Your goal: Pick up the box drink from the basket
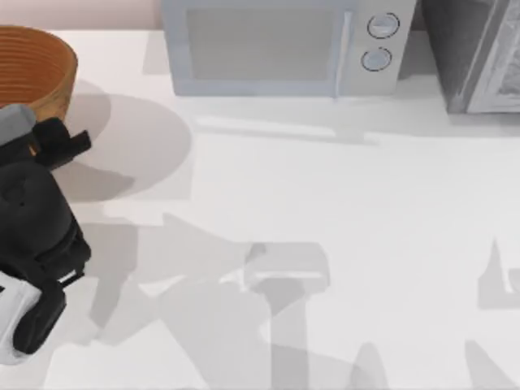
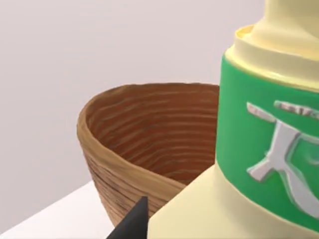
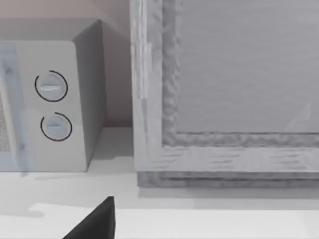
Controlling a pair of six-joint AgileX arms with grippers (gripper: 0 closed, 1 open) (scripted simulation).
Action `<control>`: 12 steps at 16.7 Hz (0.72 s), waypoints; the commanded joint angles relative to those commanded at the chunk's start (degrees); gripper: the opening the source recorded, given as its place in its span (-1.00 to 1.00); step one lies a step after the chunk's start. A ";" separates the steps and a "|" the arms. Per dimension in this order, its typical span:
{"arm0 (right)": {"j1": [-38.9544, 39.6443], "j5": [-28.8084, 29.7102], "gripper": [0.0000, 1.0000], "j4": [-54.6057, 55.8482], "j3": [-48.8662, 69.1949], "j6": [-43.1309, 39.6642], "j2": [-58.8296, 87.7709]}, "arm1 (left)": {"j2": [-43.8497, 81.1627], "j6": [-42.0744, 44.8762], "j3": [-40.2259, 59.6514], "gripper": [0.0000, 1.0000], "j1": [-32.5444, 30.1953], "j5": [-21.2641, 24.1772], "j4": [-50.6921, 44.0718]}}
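Top view: the basket (image 1: 36,69) sits at the upper left of the frame, cut by the left edge, on the white table (image 1: 325,211). The left arm (image 1: 32,236) occupies the left edge, from lower left up toward the basket, its black front end overlapping the basket's near rim. The left gripper (image 1: 49,140) lies at that rim; its tips are not distinguishable from above.

Left wrist view: the drink (image 2: 271,144), a cream-yellow container with a green band bearing white raised lettering, fills the right side of the frame, very close to the camera. Its form here is a rounded neck over a wider cream base; whether it is a box cannot be confirmed. It stands in front of the basket (image 2: 134,144), whose ribbed interior is visible at centre. One dark fingertip (image 2: 133,224) shows at the bottom edge, beside the drink's base. Whether the left gripper is clamped on the drink cannot be told.

Right wrist view: one dark fingertip (image 3: 97,224) at bottom centre; the right gripper's state cannot be told. Ahead are the microwave (image 3: 50,104) with two dials, at left, and a grey cabinet (image 3: 224,99) at right. In the top view the microwave (image 1: 284,45) stands at top centre, the cabinet (image 1: 479,53) at upper right.
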 joint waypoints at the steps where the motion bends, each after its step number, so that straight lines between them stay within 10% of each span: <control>1: 0.00 0.00 1.00 0.00 0.00 0.00 0.00 | 0.00 0.00 0.00 -0.40 0.00 0.00 0.00; 10: 0.00 0.00 1.00 0.00 0.00 0.00 0.00 | 0.00 0.00 0.00 0.96 0.00 0.00 0.00; 12: 0.00 0.00 1.00 0.00 0.00 0.00 0.00 | 0.00 0.00 0.00 1.00 0.00 0.00 0.00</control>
